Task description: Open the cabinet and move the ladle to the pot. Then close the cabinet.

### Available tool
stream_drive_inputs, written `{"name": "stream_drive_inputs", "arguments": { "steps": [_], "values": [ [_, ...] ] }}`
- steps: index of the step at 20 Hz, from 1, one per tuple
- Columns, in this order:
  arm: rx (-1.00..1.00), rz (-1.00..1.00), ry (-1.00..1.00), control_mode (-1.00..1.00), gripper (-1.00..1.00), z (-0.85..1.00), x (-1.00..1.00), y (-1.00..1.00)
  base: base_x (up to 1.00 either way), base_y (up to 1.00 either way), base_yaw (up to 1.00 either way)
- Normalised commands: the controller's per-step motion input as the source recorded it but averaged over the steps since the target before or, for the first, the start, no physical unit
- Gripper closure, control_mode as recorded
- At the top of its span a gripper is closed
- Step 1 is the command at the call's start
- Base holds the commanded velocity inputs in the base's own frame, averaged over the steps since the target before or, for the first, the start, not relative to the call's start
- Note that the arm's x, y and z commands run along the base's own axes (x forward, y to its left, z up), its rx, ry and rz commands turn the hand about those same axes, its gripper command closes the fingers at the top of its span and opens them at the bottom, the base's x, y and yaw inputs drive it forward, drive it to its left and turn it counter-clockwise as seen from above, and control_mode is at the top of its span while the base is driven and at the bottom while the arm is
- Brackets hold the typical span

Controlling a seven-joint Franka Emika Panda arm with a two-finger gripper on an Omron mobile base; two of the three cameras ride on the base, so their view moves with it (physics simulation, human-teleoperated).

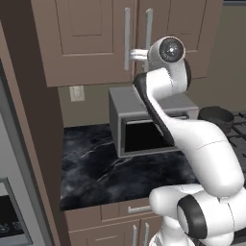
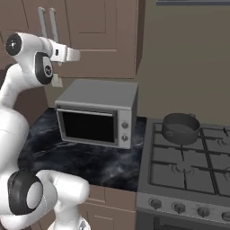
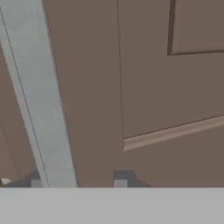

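Opening stage: the gripper (image 1: 130, 55) is raised to the cabinet (image 1: 91, 38), level with the lower part of its two bar handles. In the hand view one handle (image 3: 39, 96) runs between the two fingertips (image 3: 120, 181), which stand apart with one on each side of the bar; whether the pads already press on it cannot be told, so the gripper reads as open around the handle rather than clamped. Both doors appear flush and closed.

To do this step well, the fingers should probably close squarely on the bar, then pull outward along the door's arc about its hinge edge, so the bar does not slip or twist in the grip. The door needs to swing wide enough to leave a clear reach inside.

The pot (image 2: 180, 127) sits on the stove (image 2: 188, 166), to the right of the microwave (image 2: 96, 112) and below and right of the cabinet. The microwave stands on the counter (image 1: 101, 168) directly beneath the cabinet.

Hidden or unclear: the ladle is presumably behind the closed doors. In the left base view the arm covers the gripper's fingers, so which of the two handles is straddled is uncertain. The cabinet's top is cut off by the frame edge.
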Motion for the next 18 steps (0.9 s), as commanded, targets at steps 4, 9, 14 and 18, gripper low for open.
{"name": "stream_drive_inputs", "arguments": {
  "steps": [4,9,14,18],
  "values": [
    [0.0,-0.24,-0.12,-1.0,1.0,0.01,-0.92,-1.0,0.0,0.0,0.0],
    [0.04,-0.18,-0.06,-1.0,1.0,0.03,-0.74,-1.0,0.0,0.0,0.0],
    [0.11,-0.09,-0.04,-1.0,1.0,0.07,-0.49,-1.0,0.0,0.0,0.0],
    [0.17,-0.04,-0.01,-1.0,1.0,0.15,-0.42,-1.0,0.0,0.0,0.0]
  ]
}}
